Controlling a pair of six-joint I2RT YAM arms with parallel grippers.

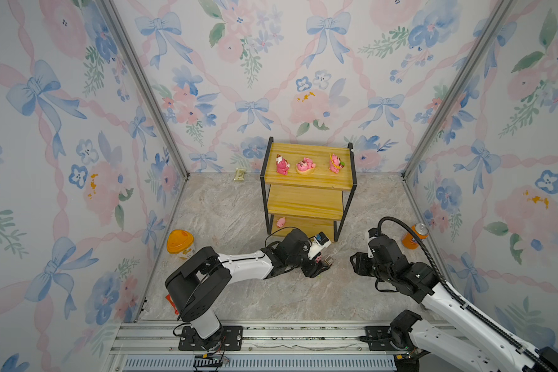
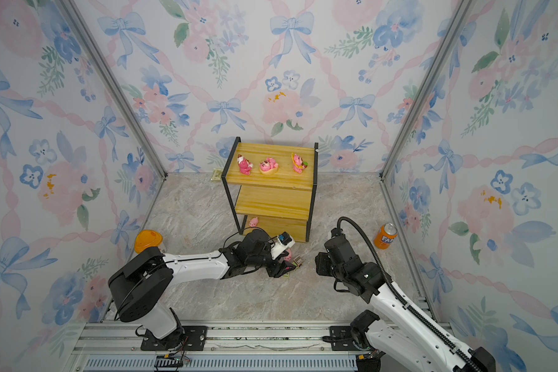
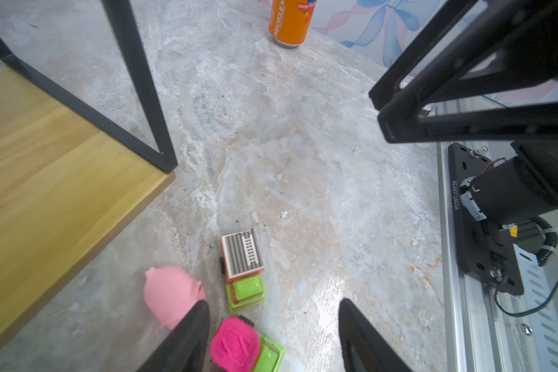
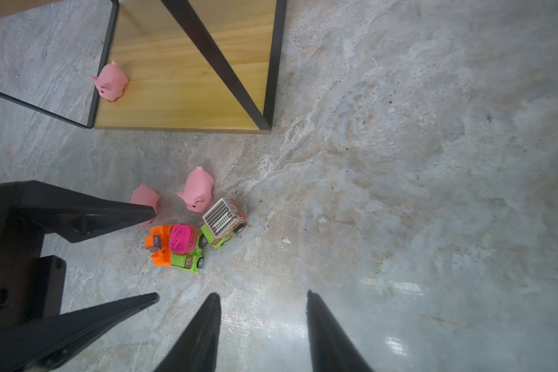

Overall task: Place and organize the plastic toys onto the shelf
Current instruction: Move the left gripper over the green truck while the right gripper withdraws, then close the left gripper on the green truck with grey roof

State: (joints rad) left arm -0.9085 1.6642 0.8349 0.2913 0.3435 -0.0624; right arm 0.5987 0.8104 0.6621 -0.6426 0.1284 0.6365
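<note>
In both top views the shelf (image 1: 303, 199) (image 2: 271, 203) stands near the back wall, with three bear figurines (image 1: 306, 166) upright in a row on its top board. The left arm's wrist hides most of the floor toys in front of it, and little but the brown-green truck (image 1: 328, 260) peeps out. The right wrist view lays the cluster bare. The orange car (image 4: 157, 246) and pink-green car (image 4: 184, 244) sit side by side, touching, with the truck just beside them. A floor pig (image 4: 197, 190) has its snout toward the cars and its tail toward the shelf. A second pig (image 4: 145, 196) is half hidden by a finger, and a shelf pig (image 4: 110, 82) sits at the left edge of the bottom board. The left wrist view misses the orange car and second pig, yet it shows the truck's long axis running away from the left gripper (image 3: 274, 302), green cab nearest it. Its jaws stand apart with the pink-green car by one finger and nothing gripped. The right gripper (image 4: 262, 293) hangs with jaws parted over bare floor
</note>
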